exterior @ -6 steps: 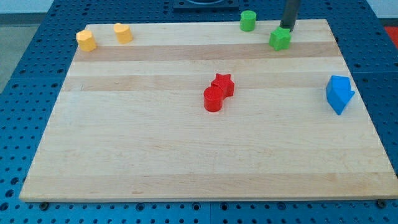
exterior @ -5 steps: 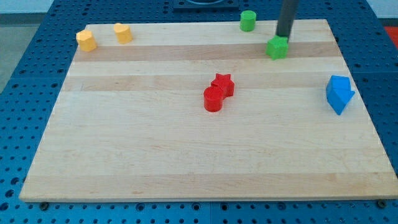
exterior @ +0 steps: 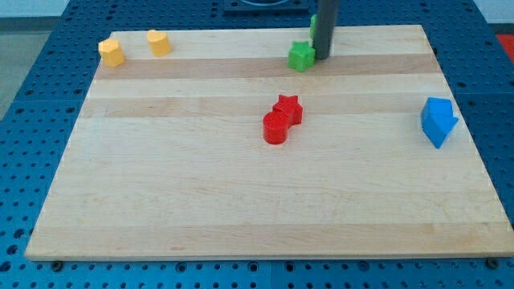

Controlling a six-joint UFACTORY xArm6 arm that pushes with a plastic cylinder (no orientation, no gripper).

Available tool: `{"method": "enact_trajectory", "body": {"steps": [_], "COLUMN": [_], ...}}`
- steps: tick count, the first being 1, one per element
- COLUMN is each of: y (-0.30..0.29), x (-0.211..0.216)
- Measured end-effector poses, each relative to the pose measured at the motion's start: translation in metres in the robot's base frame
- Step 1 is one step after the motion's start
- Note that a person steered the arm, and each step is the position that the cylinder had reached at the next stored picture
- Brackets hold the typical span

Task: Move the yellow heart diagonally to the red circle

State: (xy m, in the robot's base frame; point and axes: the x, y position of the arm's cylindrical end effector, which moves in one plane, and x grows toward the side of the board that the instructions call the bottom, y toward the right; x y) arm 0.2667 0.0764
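My tip (exterior: 322,58), a bare rod with no end effector jaws, touches a green block (exterior: 301,56). The yellow heart (exterior: 159,42) waits far at 10 o'clock from the red circle (exterior: 275,128); dragging green along could bump things

surface: pale wooden board (exterior: 241,201) | base: blue perforated table (exterior: 32,120)

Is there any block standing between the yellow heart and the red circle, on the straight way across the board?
Nothing visible does. The board between the yellow heart and the red circle is bare; the red star sits just beyond, touching the circle.
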Motion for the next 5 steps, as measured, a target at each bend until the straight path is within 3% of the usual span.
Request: {"method": "enact_trajectory", "body": {"steps": [1,2,3,4,5], "y": [-0.058,0.075,0.106,0.087,0.0], "x": [0.003,-0.024,-0.071,-0.075,-0.074]}}
